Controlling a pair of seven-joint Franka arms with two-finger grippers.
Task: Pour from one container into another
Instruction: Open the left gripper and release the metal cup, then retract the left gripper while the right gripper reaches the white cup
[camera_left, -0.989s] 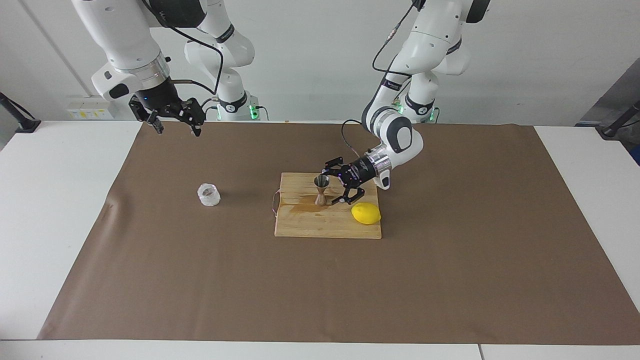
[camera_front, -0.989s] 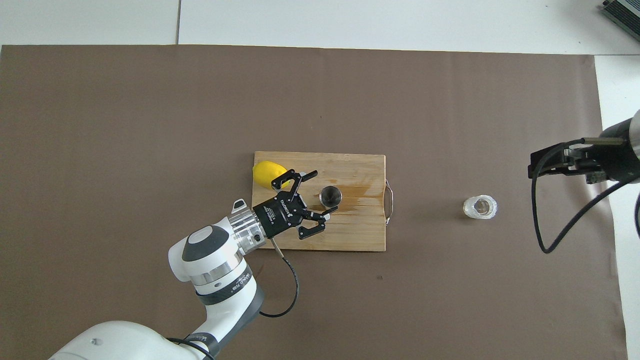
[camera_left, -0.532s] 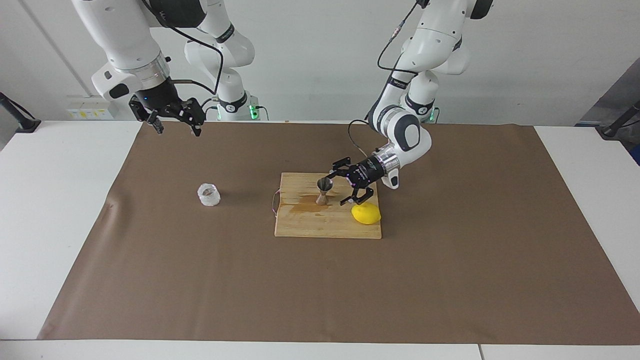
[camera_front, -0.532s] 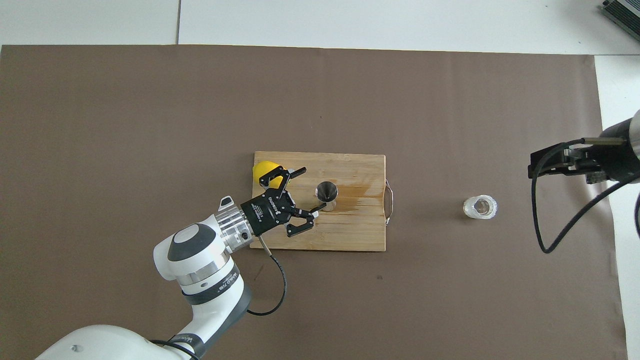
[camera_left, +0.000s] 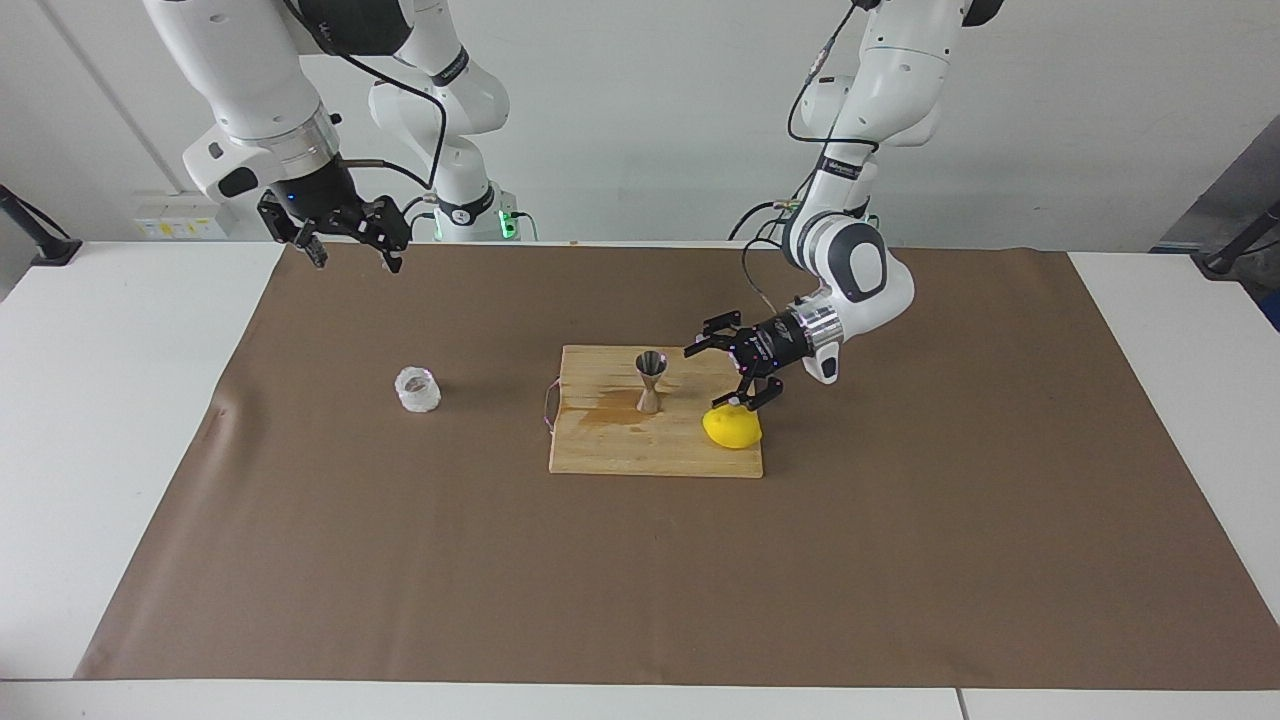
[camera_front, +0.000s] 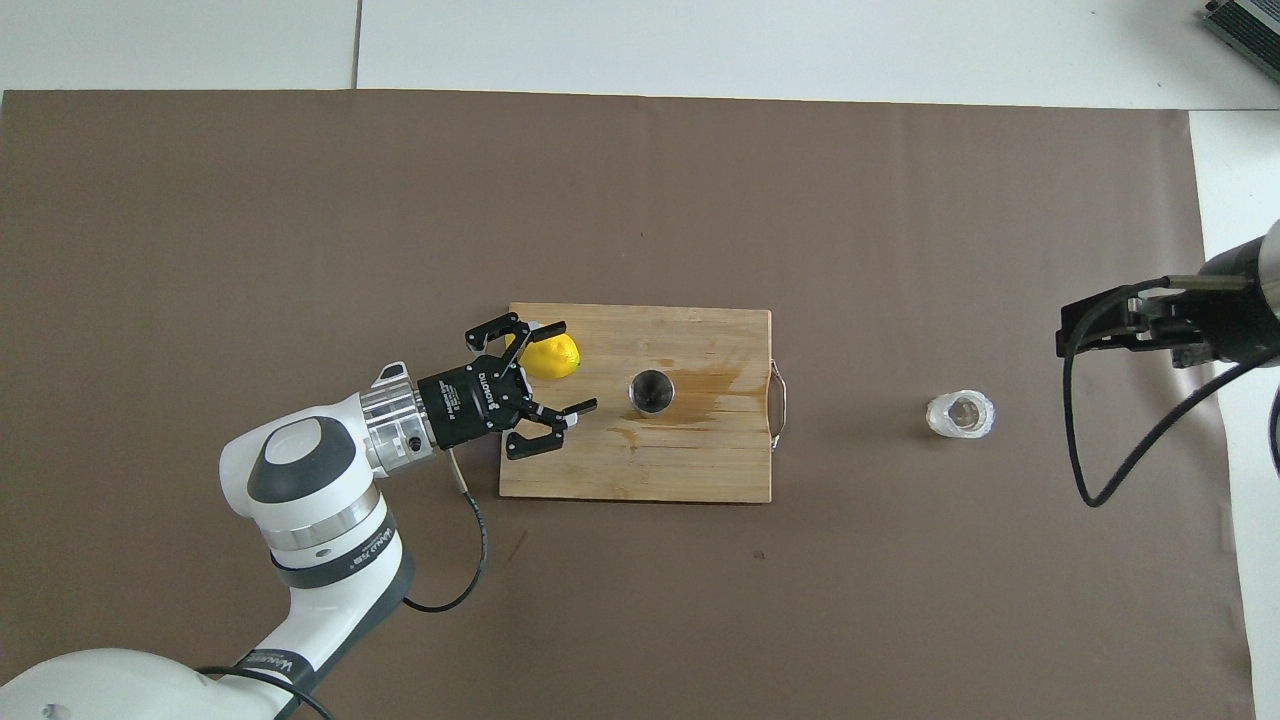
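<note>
Taking the scene from the right arm's end, the right gripper (camera_left: 357, 262) hung over the edge of the brown mat (camera_left: 300, 560), well apart from the cutting board (camera_left: 640, 450), its fingers spread wide and holding nothing; that arm waited. The clear cup (camera_left: 418, 390) stood upright on the mat, off the board toward the right arm's end; whether it held any liquid could not be told. The steel jigger (camera_left: 650, 381) stood upright near the board's middle, its contents unreadable, with a wet stain (camera_left: 600, 415) on the wood beside it. The left gripper (camera_left: 702, 378) hovered low over the board's left-arm end, fingers wide and empty, just above the lemon (camera_left: 732, 428). With neither of the 2 containers held, no pour seemed to be in hand; a next pour would call for gripping the cup, carrying it over the jigger's small mouth and tilting gently.
</note>
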